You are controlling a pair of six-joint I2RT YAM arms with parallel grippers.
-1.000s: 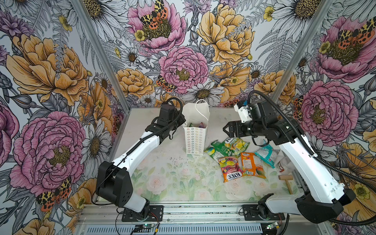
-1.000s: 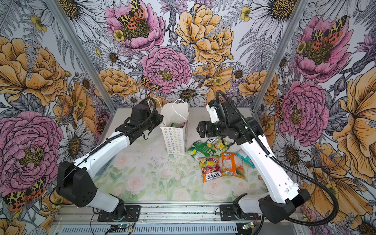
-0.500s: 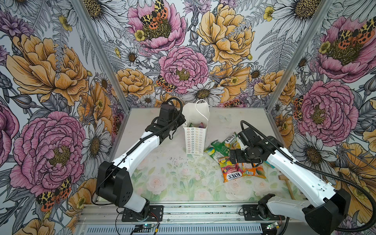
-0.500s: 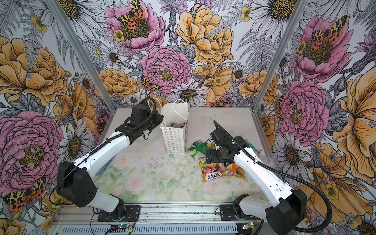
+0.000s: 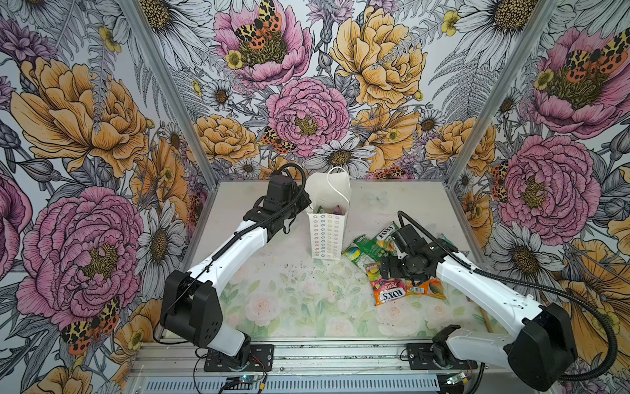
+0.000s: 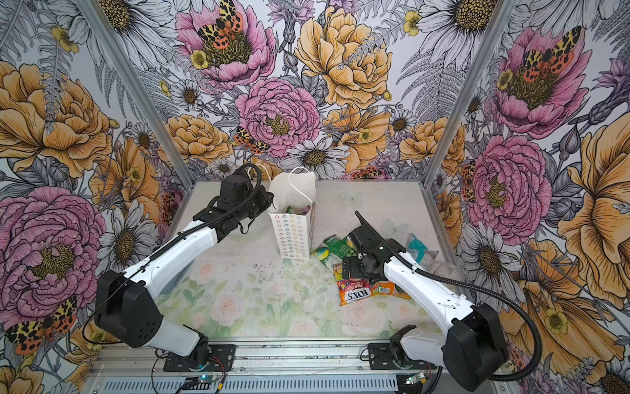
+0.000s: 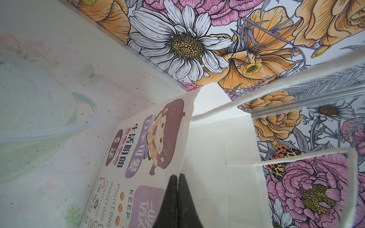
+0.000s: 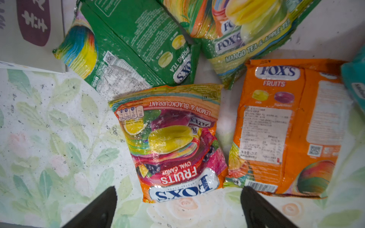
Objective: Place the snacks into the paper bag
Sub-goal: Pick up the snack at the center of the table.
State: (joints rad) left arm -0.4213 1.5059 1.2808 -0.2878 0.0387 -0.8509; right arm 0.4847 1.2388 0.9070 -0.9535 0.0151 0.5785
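The white paper bag (image 5: 326,235) (image 6: 295,237) stands upright at the back middle of the table, and packet tips show in its open mouth. My left gripper (image 7: 178,176) is shut on the bag's top rim, next to the cartoon face (image 7: 158,136). Several snacks lie to the right of the bag. They are a red-orange FOX'S fruits packet (image 8: 171,146) (image 5: 388,291), an orange packet (image 8: 286,126), a green packet (image 8: 130,53), a yellow-green mango tea packet (image 8: 243,33) and a teal one (image 6: 417,247). My right gripper (image 8: 177,194) hangs open low over the fruits packet, holding nothing.
Flowered walls with metal corner posts (image 5: 467,129) close in the table on three sides. The right arm (image 5: 477,286) reaches across the front right of the table and covers part of the snack pile. A thin wooden handle (image 5: 488,322) shows beside it.
My right arm has dropped from bag height and swung forward, low over the snack pile, with its jaws opened a little wider. The left gripper and the bag have not moved.
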